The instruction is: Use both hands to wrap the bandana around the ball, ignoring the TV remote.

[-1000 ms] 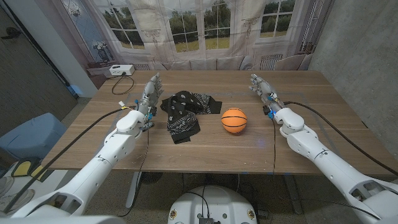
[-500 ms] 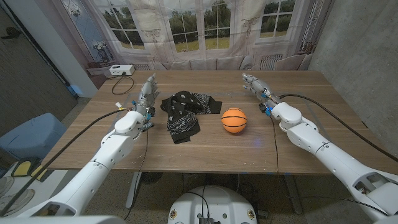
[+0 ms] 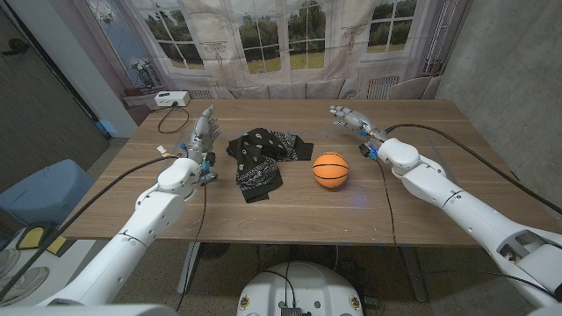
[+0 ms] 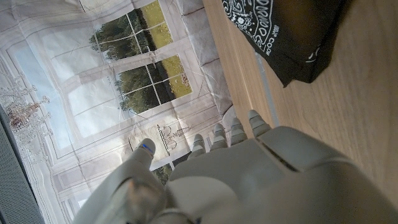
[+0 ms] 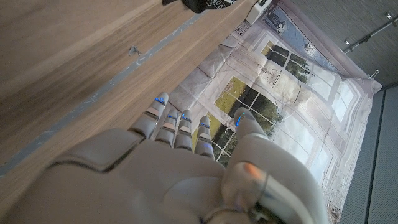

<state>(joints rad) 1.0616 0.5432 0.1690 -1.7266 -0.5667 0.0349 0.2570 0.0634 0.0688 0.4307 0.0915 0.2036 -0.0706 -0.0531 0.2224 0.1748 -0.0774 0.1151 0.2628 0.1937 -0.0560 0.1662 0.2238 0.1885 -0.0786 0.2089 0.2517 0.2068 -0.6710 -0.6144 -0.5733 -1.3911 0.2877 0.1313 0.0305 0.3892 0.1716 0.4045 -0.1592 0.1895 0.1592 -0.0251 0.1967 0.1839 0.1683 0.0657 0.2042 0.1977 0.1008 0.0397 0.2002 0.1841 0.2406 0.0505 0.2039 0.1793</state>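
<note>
An orange basketball-patterned ball (image 3: 330,169) sits on the wooden table (image 3: 290,211) right of centre. A crumpled black bandana (image 3: 261,158) with white paisley print lies just left of it; the left wrist view catches its edge (image 4: 292,37). My left hand (image 3: 201,137) stands left of the bandana with its fingers straight and apart, holding nothing. My right hand (image 3: 351,119) hovers behind and right of the ball, fingers extended toward the table's middle, empty. The palm side of each hand shows in its own wrist view (image 4: 249,180) (image 5: 168,174).
A white projector (image 3: 169,99) with a cable sits on the table's far left corner. A printed window backdrop (image 3: 263,44) hangs behind the table. Black cables (image 3: 149,171) run along both arms.
My right hand has swung leftward and farther back, now behind the ball. My left hand has shifted slightly left, away from the bandana.
</note>
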